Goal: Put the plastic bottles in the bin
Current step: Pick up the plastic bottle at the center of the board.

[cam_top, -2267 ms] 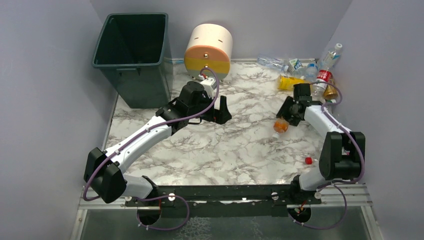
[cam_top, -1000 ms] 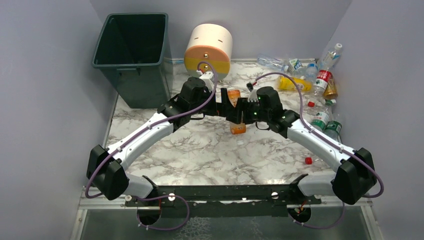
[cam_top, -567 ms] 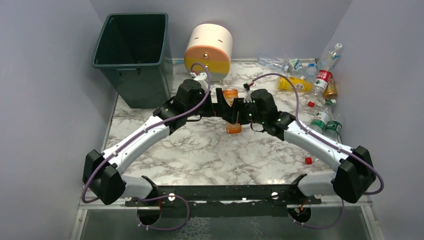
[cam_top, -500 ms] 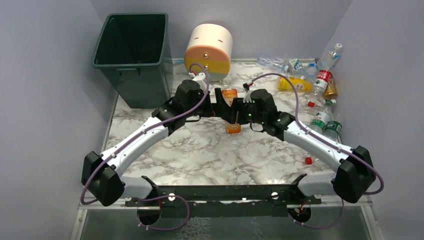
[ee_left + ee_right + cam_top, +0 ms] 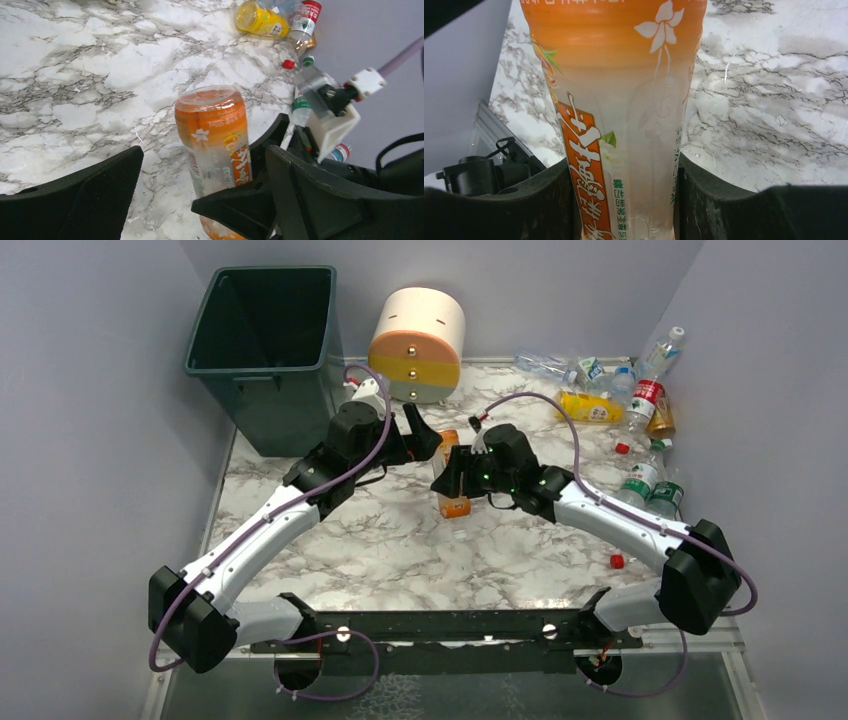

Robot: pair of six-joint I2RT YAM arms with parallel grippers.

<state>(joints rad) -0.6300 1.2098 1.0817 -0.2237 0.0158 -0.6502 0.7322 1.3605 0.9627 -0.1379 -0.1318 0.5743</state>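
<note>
Bottle [image 5: 212,130] under handling: clear plastic with a broad orange band at the end by its flat base and a white flower print on that band. A narrow orange label strip with white characters runs lengthwise down the clear part. A second patch of orange sits at the opposite end.

Position: over the middle of the marble table [image 5: 400,540], between the two arms. It is well apart from the bin [image 5: 262,372], which stands at the far left corner.

Orientation: in the top view the long axis runs near-to-far, leaning slightly left at the far end. The flat base points toward the back wall and the round drawer unit [image 5: 417,345]; the orange end points toward the arm bases. Whether it touches the table cannot be told.

Right gripper [image 5: 448,480]: jaws partly closed, one finger on each side of the clear midsection. Its wrist view shows both tight against the plastic.

Left gripper [image 5: 420,433]: jaws spread wide, holding nothing. In its wrist view the bottle's base end lies between its fingers. Bare table shows between the bottle and the finger at picture left; the other side is hidden behind the right gripper.

Other bottles [image 5: 625,390]: heaped in the far right corner, one yellow bottle [image 5: 590,408] lying on its side. A clear bottle with a red cap [image 5: 617,561] lies mostly hidden under the right arm.
</note>
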